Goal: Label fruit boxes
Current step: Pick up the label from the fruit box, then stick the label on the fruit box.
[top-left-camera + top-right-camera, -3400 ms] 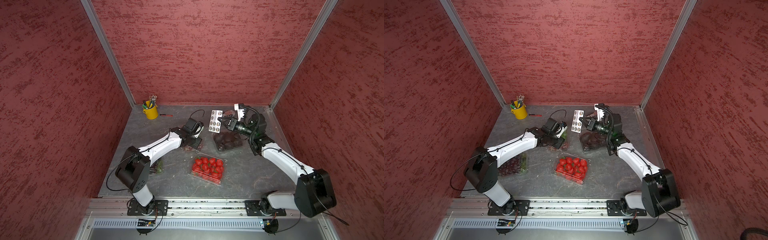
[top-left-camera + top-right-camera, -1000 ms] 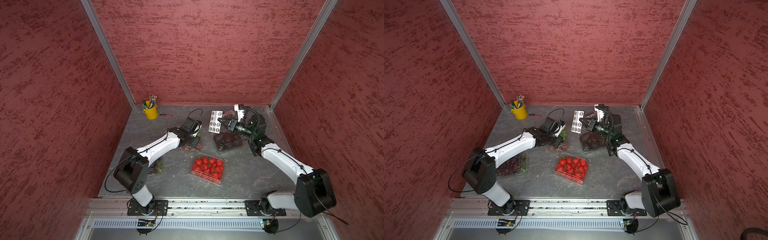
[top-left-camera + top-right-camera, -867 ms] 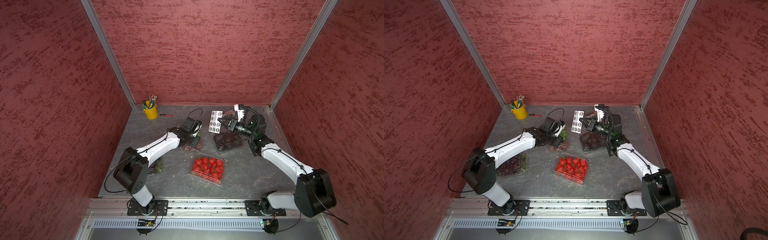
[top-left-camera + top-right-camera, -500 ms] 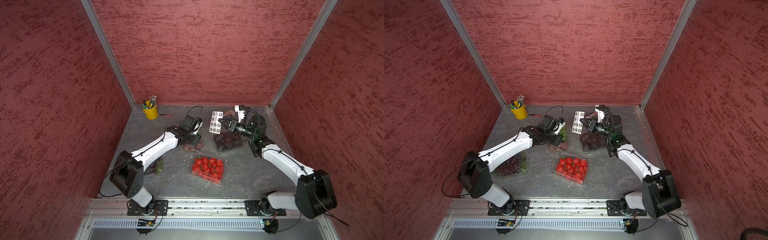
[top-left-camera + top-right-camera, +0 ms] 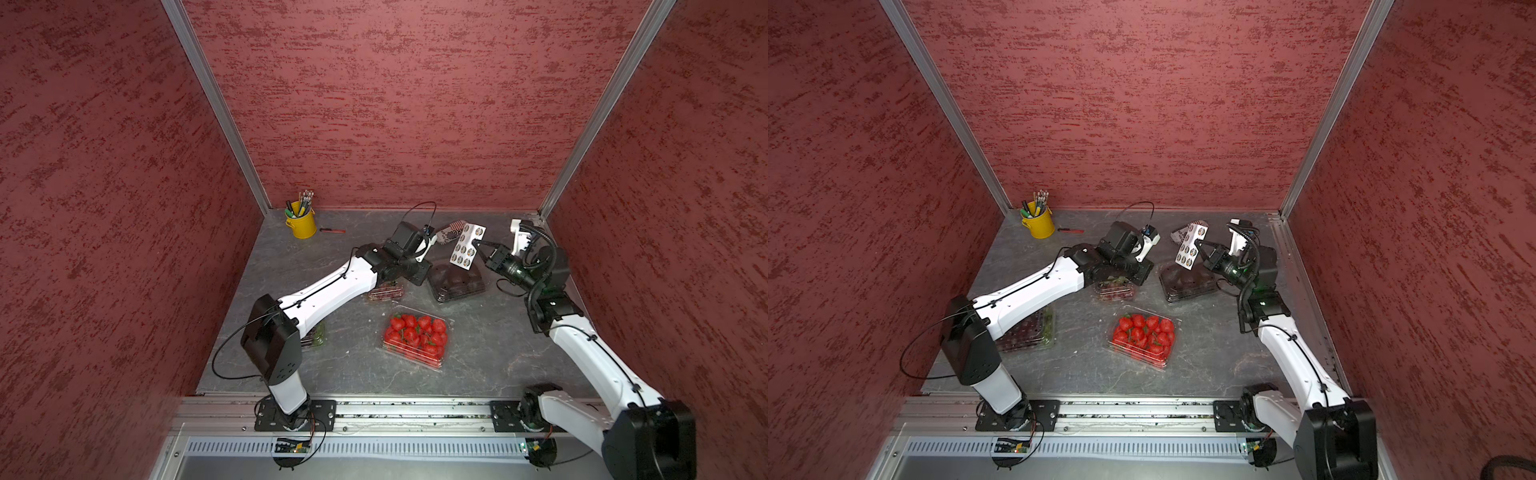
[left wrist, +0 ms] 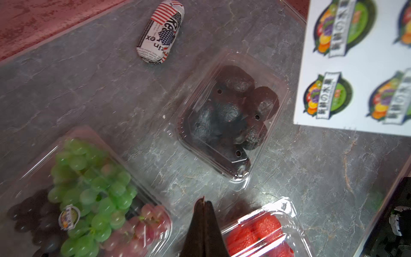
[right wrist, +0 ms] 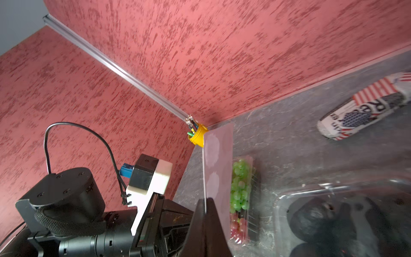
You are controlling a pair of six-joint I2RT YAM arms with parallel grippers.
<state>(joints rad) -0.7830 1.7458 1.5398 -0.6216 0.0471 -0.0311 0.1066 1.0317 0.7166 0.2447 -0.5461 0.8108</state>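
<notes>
Several clear fruit boxes lie on the grey table. The strawberry box (image 5: pixel 415 336) (image 5: pixel 1144 334) is nearest the front. The box of dark round fruit (image 5: pixel 457 282) (image 6: pixel 231 124) is behind it. The green-and-purple grape box (image 5: pixel 1115 289) (image 6: pixel 89 195) has a round sticker (image 6: pixel 69 217) on its lid. A dark grape box (image 5: pixel 1027 332) lies partly under my left arm. My left gripper (image 5: pixel 417 274) (image 6: pixel 203 201) is shut, raised between the grape box and the dark fruit box. My right gripper (image 5: pixel 478 245) (image 7: pixel 205 204) is shut on the edge of the white sticker sheet (image 5: pixel 465 249) (image 7: pixel 218 166), held upright over the dark fruit box.
A yellow pencil cup (image 5: pixel 301 222) stands in the back left corner, with a red pen (image 5: pixel 332 230) lying beside it. A flag-patterned roll (image 6: pixel 161 33) (image 7: pixel 360 111) lies near the back wall. Red walls close in three sides.
My left arm has risen off the grape box and swung back and to the right, toward the sticker sheet. The right arm and sheet have moved to the right.
</notes>
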